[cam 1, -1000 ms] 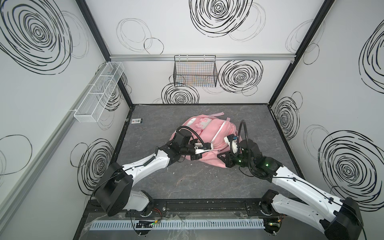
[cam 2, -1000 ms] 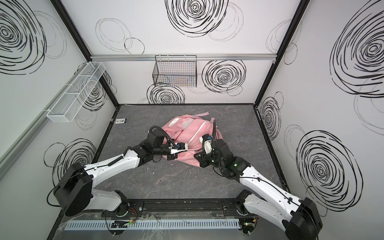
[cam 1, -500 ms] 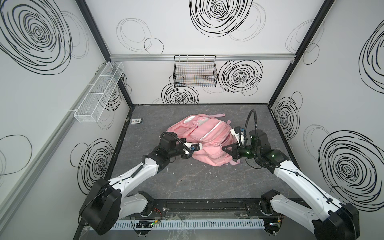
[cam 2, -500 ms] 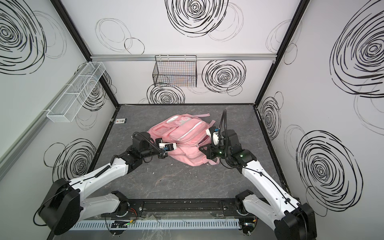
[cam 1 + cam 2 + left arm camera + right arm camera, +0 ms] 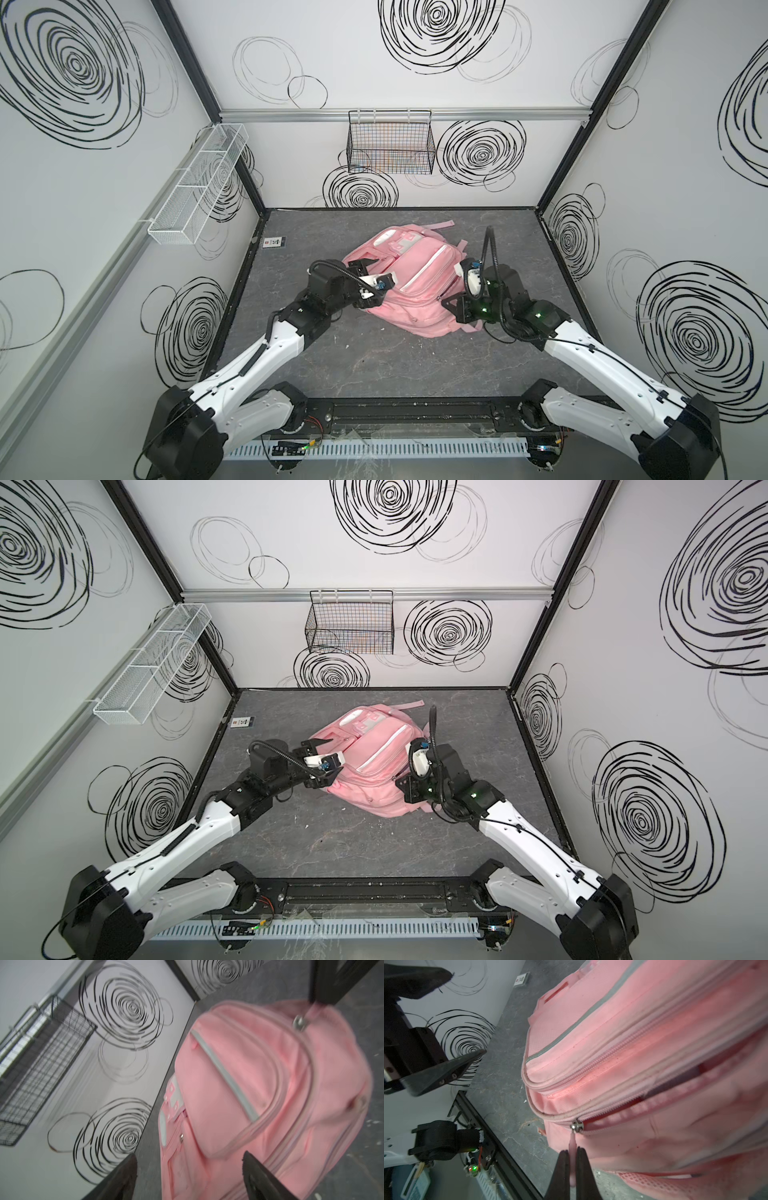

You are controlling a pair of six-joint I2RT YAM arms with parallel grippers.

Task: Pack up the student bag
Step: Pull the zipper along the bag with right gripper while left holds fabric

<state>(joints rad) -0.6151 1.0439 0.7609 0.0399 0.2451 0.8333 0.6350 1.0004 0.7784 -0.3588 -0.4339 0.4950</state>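
The bag (image 5: 415, 291) lies front up in the middle of the table (image 5: 374, 365). The right gripper (image 5: 572, 1152) pinches its zip pull (image 5: 572, 1140). The left gripper (image 5: 189, 1155) hangs spread wide at the bag's edge, gripping nothing

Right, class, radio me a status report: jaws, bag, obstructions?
Left jaws open, holding nothing. Right jaws shut on pink zip pull of large pink fabric backpack; that zip partly open. No obstruction seen.
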